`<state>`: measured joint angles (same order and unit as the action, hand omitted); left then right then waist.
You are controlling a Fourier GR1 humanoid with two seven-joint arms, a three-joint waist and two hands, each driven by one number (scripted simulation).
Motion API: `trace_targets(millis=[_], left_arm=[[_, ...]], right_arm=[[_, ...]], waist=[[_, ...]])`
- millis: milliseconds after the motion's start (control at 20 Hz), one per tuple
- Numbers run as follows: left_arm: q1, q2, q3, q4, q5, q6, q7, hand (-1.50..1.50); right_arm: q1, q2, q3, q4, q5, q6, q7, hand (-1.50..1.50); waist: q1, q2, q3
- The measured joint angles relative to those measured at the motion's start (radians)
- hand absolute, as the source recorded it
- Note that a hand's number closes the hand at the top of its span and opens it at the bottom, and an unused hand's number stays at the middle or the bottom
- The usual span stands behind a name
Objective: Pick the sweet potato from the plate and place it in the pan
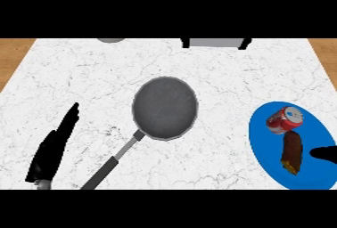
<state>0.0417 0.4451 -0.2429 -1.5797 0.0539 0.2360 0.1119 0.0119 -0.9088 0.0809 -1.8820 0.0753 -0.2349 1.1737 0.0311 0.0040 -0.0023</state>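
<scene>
Nearest, at the view's left, the left hand (54, 149) rests with its fingers straight and pointing away, holding nothing. The pan (164, 109) sends its handle toward the near left, and its round grey bowl lies mid-surface (85, 80) with nothing in it. At the right, the blue plate (263, 147) carries the sweet potato (293, 153), dark brown, with its long axis running near to far and the far end tipped slightly left. A bit of the right hand (326, 153) shows at the right edge, just beside the sweet potato; I cannot tell how far open it is. Beyond the sweet potato, a red can (284, 119) lies on its side on the plate, its markings unreadable. At the far edge are a grey round thing (110, 40) and a grey box (212, 42).
</scene>
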Motion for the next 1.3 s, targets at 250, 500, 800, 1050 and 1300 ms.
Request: trace_targets(millis=[250,500,800,1050,1300], left_arm=[[-0.001,-0.001,0.004,-0.012,-0.007,-0.008,0.011,0.00],[-0.002,-0.011,0.002,-0.007,-0.019,-0.007,0.009,0.00],[0.000,-0.016,0.002,-0.017,-0.023,-0.014,0.015,0.00],[-0.020,-0.016,0.028,0.014,-0.013,-0.031,0.013,0.00],[-0.026,-0.034,0.025,0.029,-0.030,-0.024,0.004,0.00]], right_arm=[[-0.110,0.028,0.066,0.115,-0.045,0.047,0.017,-1.50],[-0.179,0.030,0.145,0.204,-0.098,0.108,0.037,-1.50],[-0.278,0.031,0.211,0.318,-0.175,0.182,0.062,-1.50],[-0.351,0.077,0.270,0.386,-0.189,0.203,0.067,-1.50],[-0.400,0.099,0.312,0.479,-0.202,0.225,0.068,-1.50]], waist=[[0.006,0.002,0.001],[0.009,0.003,0.000],[0.012,0.003,0.000],[0.000,0.001,0.000],[-0.004,0.001,0.000]])
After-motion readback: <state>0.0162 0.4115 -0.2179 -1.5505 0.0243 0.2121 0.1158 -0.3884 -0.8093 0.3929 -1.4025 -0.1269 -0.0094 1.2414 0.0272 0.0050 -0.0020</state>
